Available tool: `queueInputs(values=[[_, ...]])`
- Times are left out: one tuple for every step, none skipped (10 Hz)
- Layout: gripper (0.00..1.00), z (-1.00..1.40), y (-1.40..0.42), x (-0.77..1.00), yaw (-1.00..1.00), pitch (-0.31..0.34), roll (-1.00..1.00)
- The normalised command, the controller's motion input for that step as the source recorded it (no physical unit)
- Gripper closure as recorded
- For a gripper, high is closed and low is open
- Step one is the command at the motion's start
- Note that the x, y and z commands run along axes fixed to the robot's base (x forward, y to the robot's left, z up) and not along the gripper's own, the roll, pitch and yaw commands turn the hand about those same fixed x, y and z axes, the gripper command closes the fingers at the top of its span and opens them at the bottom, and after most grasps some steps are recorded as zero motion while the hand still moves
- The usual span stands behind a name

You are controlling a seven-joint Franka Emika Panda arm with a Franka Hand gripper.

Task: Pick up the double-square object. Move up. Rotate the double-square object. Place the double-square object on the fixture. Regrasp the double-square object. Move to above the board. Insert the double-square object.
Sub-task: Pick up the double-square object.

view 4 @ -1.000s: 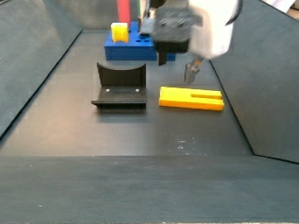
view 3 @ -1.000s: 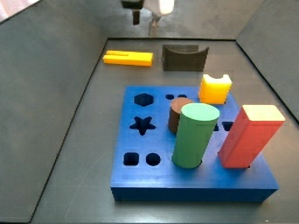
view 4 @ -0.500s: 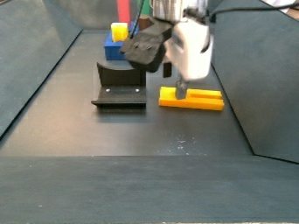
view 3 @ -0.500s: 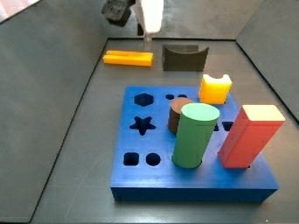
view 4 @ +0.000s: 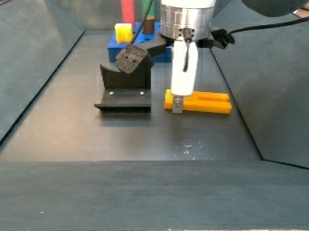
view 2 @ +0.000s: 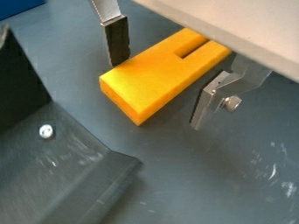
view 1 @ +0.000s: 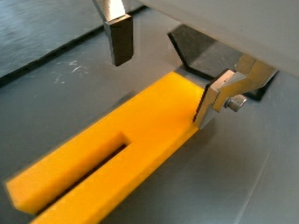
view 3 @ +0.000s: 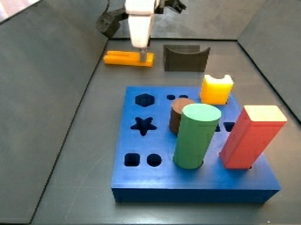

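The double-square object is a flat orange bar with a slot in one end; it lies on the dark floor in both wrist views (view 1: 117,157) (view 2: 163,74) and both side views (view 3: 118,59) (view 4: 214,103). My gripper (view 3: 141,54) (view 4: 179,103) hangs straight down over the bar's unslotted end, next to the fixture (view 3: 185,57) (view 4: 123,90). It is open in both wrist views (view 1: 162,92) (view 2: 156,94). One finger (view 2: 114,48) stands on each side of the bar, low over the floor, with a gap to the bar. Nothing is held.
The blue board (view 3: 194,192) (view 4: 125,49) holds a green cylinder (view 3: 196,136), a red block (view 3: 252,136), a yellow piece (view 3: 217,88) and a brown peg (view 3: 181,110), with open holes on its left half. Grey walls enclose the floor.
The gripper has swung from a tilted pose high over the floor to vertical and come down onto the orange bar's end. The bar has not moved.
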Motion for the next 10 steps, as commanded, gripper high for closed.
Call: queueInputs(values=[[0.0, -0.04, -0.05, -0.08, -0.81, -0.236, -0.28], [0.0, -0.04, 0.0, -0.33, -0.64, -0.237, -0.31], [0.0, -0.2, 0.0, -0.51, -0.28, -0.231, -0.32], [0.0, -0.23, 0.0, -0.45, 0.06, -0.116, -0.19], [0.0, -0.26, 0.0, -0.39, 0.27, -0.073, -0.21], [0.0, -0.13, 0.0, -0.26, 0.34, -0.106, -0.43], [0.0, -0.05, 0.0, -0.23, 0.36, -0.063, -0.5], [0.0, 0.0, 0.0, -0.19, 0.32, -0.05, -0.5], [0.0, 0.0, 0.0, -0.25, 0.17, -0.04, -0.5], [0.0, -0.01, 0.02, -0.16, 0.02, 0.0, -0.5]])
